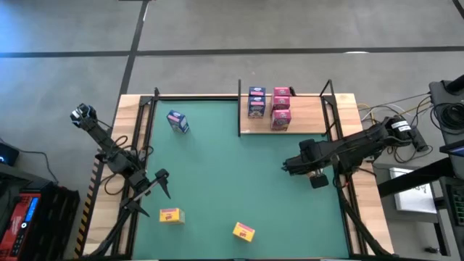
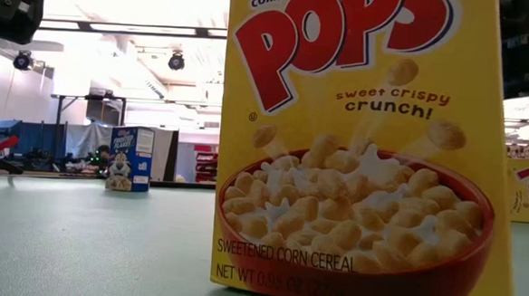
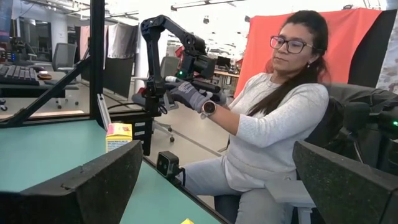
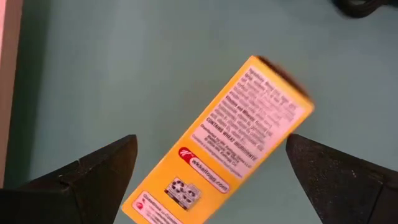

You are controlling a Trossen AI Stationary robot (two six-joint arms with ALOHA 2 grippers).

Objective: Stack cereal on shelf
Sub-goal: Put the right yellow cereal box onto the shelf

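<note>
**Clerk:** Item one?

**Me:** Cereal, yellow box [image 4: 217, 155], lying flat on the green mat [image 1: 232, 174], printed side panel up. It sits below and between my right fingers [image 4: 99, 171], which are spread wide and touch nothing. I judge it light, stiff on its edges and soft on its broad faces, and rather slick. It should be held across the narrow width, near the middle, with gentle pressure (cardboard dents).

**Clerk:** Is it visible from above?

**Me:** No, my right arm hides it. My right gripper [image 1: 290, 165] hangs over the mat's right side, just in front of the shelf.

**Clerk:** Other loose stock?

**Me:** There are two more yellow boxes. One [image 1: 243, 231] is at the near edge, around the middle, and the other [image 1: 171, 214] is towards the near left corner. One blue box [image 1: 177, 122] stands towards the far left corner.

**Clerk:** And what is shelved?

**Me:** The shelf [image 1: 308, 116] is at the far right corner. It carries a blue row [image 1: 256, 101] and a pink row [image 1: 281, 109] side by side. I make it two blue and three pink, though the joins are hard to read.

**Clerk:** The left side?

**Me:** My left gripper [image 1: 163, 181] waits at the left edge, with its fingers apart and empty.
</note>
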